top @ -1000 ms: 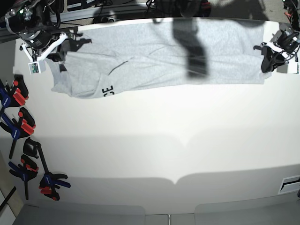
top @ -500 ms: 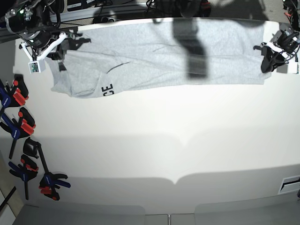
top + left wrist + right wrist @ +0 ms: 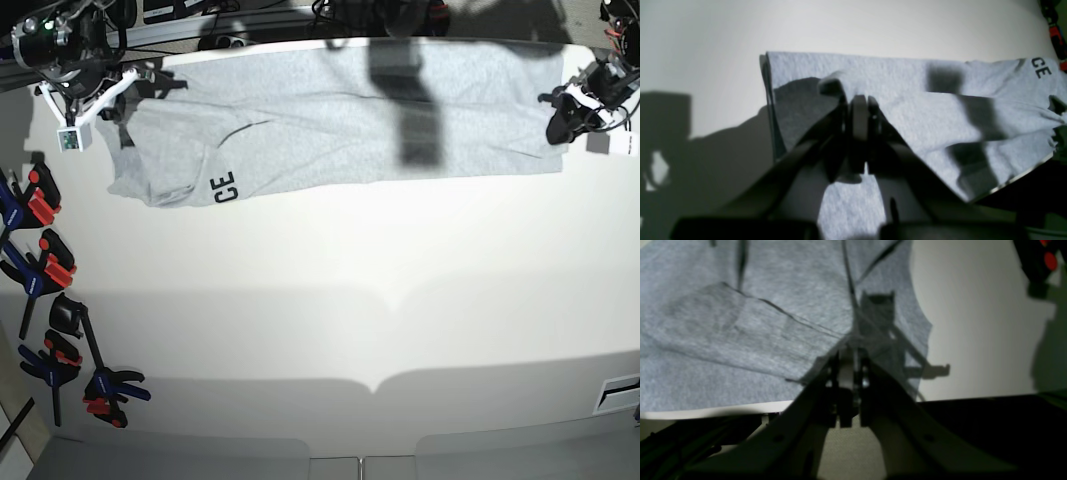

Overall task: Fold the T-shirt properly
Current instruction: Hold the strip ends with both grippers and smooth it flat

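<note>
The white surface (image 3: 330, 320) is the largest thing in view, and the T-shirt (image 3: 330, 115) lies stretched in a long grey band along its far edge, spanning the whole gap between the two pincers. The right pincer (image 3: 128, 100) is closed on the shirt's fabric at one end; in its wrist view the jaws (image 3: 848, 366) meet tight on a raised fold, with cloth spreading away ahead and to one side of them. The left pincer (image 3: 562, 118) is likewise clamped on the shirt at the opposite end; its wrist view shows the fingertips (image 3: 858, 106) pressed together on a pinched ridge of cloth just beside the shirt's short edge. Black letters "CE" (image 3: 224, 188) show on the near hem, close to the right pincer. A row of clamps (image 3: 45, 270) lies well below the right pincer, at the surface's side edge.
</note>
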Robot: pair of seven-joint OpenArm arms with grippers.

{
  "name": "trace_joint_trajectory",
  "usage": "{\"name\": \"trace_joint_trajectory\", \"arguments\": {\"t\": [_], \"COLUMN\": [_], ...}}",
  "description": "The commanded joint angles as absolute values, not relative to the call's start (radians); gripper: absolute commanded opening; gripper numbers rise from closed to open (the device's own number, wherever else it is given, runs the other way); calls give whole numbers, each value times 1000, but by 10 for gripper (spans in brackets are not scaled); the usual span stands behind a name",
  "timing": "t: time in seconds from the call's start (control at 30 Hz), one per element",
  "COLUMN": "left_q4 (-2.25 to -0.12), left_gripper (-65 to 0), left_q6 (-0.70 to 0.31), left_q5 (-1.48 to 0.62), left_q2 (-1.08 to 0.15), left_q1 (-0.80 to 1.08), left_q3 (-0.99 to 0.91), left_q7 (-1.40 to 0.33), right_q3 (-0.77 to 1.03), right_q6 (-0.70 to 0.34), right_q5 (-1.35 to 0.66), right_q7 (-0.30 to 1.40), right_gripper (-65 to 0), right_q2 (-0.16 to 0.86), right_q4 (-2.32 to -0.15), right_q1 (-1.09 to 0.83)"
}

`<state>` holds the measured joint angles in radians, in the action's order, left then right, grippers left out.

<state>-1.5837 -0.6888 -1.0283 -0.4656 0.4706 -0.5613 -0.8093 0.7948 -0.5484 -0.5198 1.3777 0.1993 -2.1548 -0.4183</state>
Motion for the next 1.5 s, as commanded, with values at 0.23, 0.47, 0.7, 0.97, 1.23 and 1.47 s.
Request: {"name": "trace_joint_trajectory", "arguments": {"t": [0.23, 0.47, 0.7, 0.97, 1.23, 1.47], "left_q4": [-1600, -1600, -1597, -1593, -1443, -1174], "left_gripper": [-650, -392, -392, -392, -391, -305], "left_q6": [-698, -698, -698, -668, -590, -602], "left_q5": [-995, -993, -916, -880, -1037, -1264], "left_q2": [-485, -485, -485, -518, -607, -620], "left_q1": [468, 469, 459, 460, 459, 418], "left_q3": [-569, -569, -569, -569, -569, -569], "left_q7": [-789, -789, -790, -975, -912, -970], "right_q3": [801, 801, 801, 801, 801, 801], "right_q6": [-530, -530, -530, -531, -553, -553], "right_q5": [-532, -560, -561, -566, -632, -636], "right_q7": [1354, 1346, 1328, 1316, 1325, 1325], "right_gripper": [-650, -489, -442, -442, -442, -442], "right_q2": [207, 208, 208, 208, 208, 208], "right_q4": [-2173, -2173, -2173, -2173, -2173, -2173], "right_q1": [-419, -419, -418, -419, -419, -419]}}
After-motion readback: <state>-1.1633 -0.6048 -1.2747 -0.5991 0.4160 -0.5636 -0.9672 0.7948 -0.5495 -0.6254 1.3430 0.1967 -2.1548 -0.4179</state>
